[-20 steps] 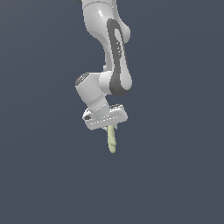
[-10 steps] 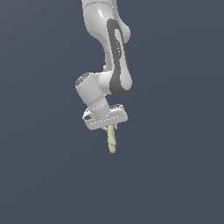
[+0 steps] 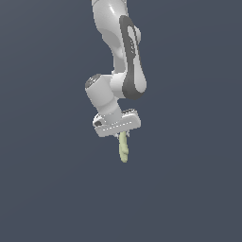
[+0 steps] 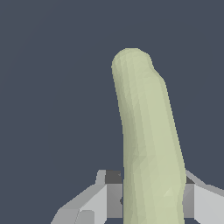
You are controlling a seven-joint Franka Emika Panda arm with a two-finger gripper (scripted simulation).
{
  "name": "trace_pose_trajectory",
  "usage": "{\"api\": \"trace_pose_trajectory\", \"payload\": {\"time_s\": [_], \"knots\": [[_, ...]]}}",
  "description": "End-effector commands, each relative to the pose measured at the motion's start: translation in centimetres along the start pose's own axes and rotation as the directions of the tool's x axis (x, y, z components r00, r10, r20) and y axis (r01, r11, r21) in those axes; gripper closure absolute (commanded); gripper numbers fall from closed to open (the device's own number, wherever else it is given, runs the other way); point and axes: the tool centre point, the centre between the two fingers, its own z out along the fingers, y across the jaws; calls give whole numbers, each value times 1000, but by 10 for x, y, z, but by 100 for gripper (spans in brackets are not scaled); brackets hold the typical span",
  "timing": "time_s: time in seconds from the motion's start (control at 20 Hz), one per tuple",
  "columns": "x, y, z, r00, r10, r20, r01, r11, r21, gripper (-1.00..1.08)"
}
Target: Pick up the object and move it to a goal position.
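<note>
The object [image 3: 124,149] is a pale yellow-green, elongated, banana-like piece. In the exterior view it hangs straight down from my white gripper [image 3: 121,136], held by its upper end in mid-air. In the wrist view the object [image 4: 148,144] fills the middle of the picture, with a grey fingertip [image 4: 103,197] pressed against each side of it. My gripper [image 4: 151,199] is shut on it. The arm reaches down from the top of the exterior view.
Only a plain dark grey-blue background shows around the arm in both views. No table, goal marker or other item is visible.
The arm and the held object have barely moved, drifting very slightly toward the exterior view's right.
</note>
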Motion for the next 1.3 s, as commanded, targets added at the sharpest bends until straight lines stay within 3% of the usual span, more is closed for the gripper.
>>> {"api": "trace_pose_trajectory", "payload": {"time_s": [0.0,0.35,1.25], "knots": [[-5,-12,-4,1000,-1,0,1,1000,0,108],[-31,-62,-22,1000,-2,0,2,1000,-3,108],[-110,-234,-85,1000,-1,-1,1,1000,-3,108]]}}
